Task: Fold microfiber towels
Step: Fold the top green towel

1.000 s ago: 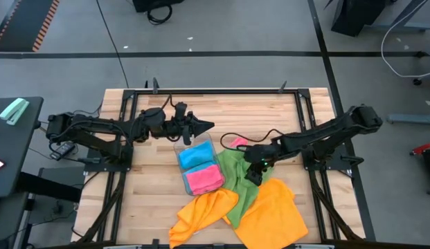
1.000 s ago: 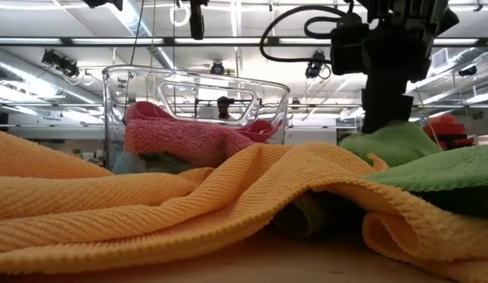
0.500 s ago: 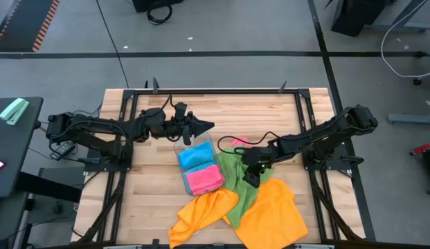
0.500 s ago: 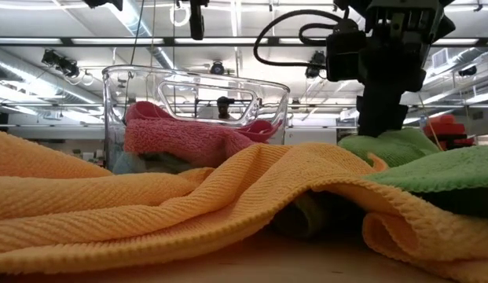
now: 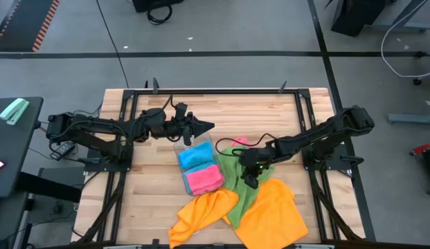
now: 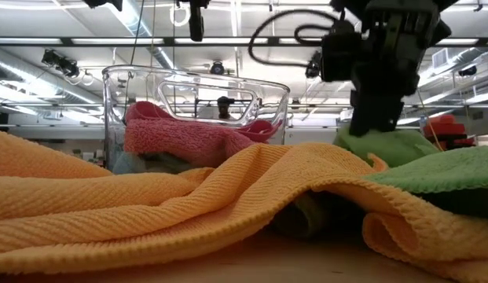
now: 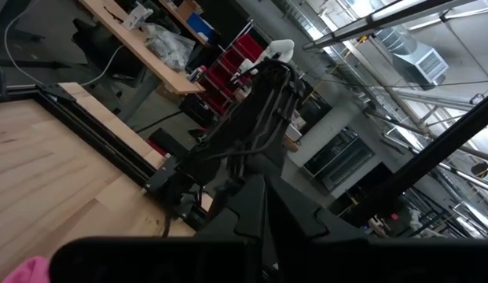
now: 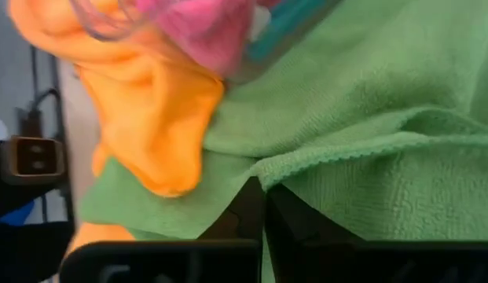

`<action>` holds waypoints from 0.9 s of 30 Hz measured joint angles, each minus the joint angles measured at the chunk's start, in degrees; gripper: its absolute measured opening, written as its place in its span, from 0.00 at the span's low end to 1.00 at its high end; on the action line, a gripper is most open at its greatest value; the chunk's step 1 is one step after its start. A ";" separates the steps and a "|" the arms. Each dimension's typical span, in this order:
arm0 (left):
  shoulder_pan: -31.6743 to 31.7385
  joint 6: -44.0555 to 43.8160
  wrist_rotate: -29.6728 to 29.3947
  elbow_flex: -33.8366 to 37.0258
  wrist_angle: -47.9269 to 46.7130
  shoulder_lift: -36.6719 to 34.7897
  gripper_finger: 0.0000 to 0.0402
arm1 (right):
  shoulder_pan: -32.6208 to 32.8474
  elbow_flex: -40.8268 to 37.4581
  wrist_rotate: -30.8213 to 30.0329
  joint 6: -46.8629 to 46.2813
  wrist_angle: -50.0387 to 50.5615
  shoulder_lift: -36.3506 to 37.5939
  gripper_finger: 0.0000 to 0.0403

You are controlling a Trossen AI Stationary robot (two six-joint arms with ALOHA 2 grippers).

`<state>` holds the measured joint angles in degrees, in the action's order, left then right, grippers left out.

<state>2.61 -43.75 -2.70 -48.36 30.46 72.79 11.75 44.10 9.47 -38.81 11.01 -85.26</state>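
Note:
A green towel (image 5: pixel 237 181) lies crumpled on the table's middle, partly under the left of two orange towels (image 5: pixel 204 211) (image 5: pixel 275 216) and over the right one toward the near edge. My right gripper (image 5: pixel 248 181) slants down onto the green towel and is shut on it (image 8: pixel 263 192). Folded blue (image 5: pixel 195 155) and pink (image 5: pixel 204 178) towels lie in a clear plastic tray (image 5: pixel 184 177). Another pink towel (image 5: pixel 238 142) lies behind the green one. My left gripper (image 5: pixel 208 126) hangs shut in the air beyond the tray's far end, holding nothing. My right gripper pinches a raised fold of the green towel (image 8: pixel 306 161) between its two fingers, where a hemmed edge runs into them. The fingers come slanting down from the table's right side. The towel's other parts lie slack on the table, under the left orange towel and over the right one.
The tray stands just left of the green towel. The orange towels spread to the table's near edge (image 5: pixel 221 242). Bare wood (image 5: pixel 152 180) lies left of the tray and along the far side. A black frame (image 5: pixel 221 90) rims the table.
My right gripper has sunk a little onto the green towel and has shut on a fold of it. The towels lie as they did.

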 joint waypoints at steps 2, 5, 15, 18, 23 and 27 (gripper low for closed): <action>0.00 -0.13 0.00 0.00 0.02 0.00 0.07 | -0.22 0.02 0.02 -0.01 0.37 1.91 0.02; -0.19 -0.94 0.00 0.00 -0.17 0.00 0.05 | -0.61 0.02 0.28 -0.41 1.41 5.57 0.02; -1.88 -4.01 0.04 0.00 0.11 0.00 0.08 | -5.30 0.22 6.47 -3.78 5.65 21.20 0.02; -1.85 -4.63 -0.04 -0.78 -0.52 0.02 0.11 | -7.04 3.01 6.47 -3.20 11.09 24.60 0.02; -1.20 -0.64 -0.20 -4.72 -4.22 -0.01 0.14 | -9.01 14.29 5.22 4.52 25.77 24.46 0.02; 0.16 -0.07 -0.73 -8.11 -9.44 0.00 0.16 | -10.40 24.98 4.70 11.69 35.89 22.16 0.02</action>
<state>2.78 -43.82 -3.43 -56.47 21.02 72.80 1.35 69.08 14.17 -27.12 46.90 -63.10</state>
